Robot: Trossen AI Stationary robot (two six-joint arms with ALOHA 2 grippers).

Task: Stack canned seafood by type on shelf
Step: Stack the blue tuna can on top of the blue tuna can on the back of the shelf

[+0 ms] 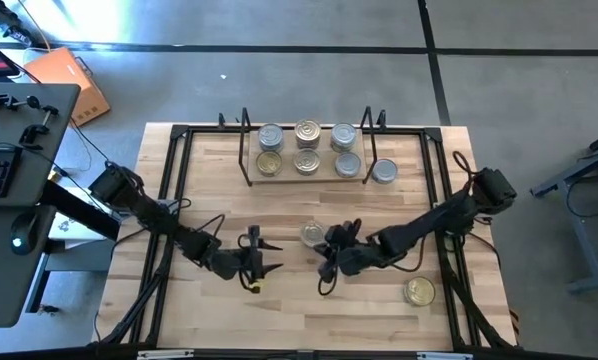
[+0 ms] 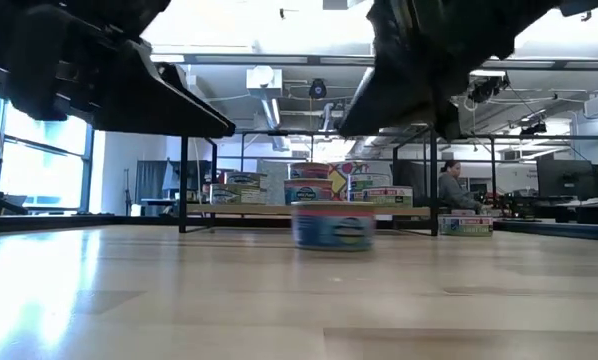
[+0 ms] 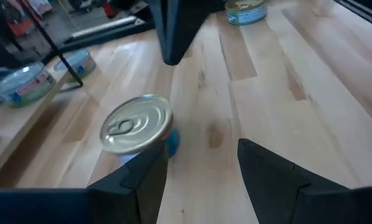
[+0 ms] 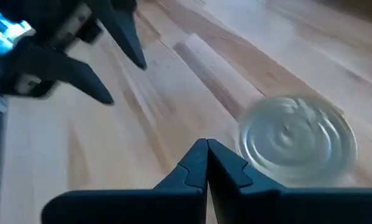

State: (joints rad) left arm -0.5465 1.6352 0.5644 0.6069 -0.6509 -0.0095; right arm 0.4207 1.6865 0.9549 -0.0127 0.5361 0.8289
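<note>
Shelf: the shelf [image 1: 309, 176] stood at the bench's [image 1: 279, 310] twelve o'clock edge, six tins [image 1: 308, 148] on it in two rows of three — set there, it seemed, as sorted stock, though the overhead view could not settle the types.
Stray tins: one silver-topped tin [image 1: 383, 172] sat on the bench just off the shelf's three o'clock end; a gold-topped tin [image 1: 419, 291] lay near five o'clock, well apart from the rest.
Centre tin: a tin [image 1: 312, 234] stood upright mid-bench between the two arms — probably the next to be handled.
Left gripper: the left gripper [image 1: 262, 257] hung at the tin's eight o'clock, fingers spread and empty, pointed toward it as if to take it.
Right gripper: the right gripper [image 1: 327, 272] hovered beside the tin, fingers pressed together on nothing.
Wrist views: only the left wrist view clearly showed the centre tin's ring pull [image 3: 120, 127]; the right wrist view alone showed the meeting fingertips [image 4: 206, 149].
Low view: it showed the tin's blue label [image 2: 334, 228] and, alone of the views, a seated person [image 2: 454, 190] beyond.
</note>
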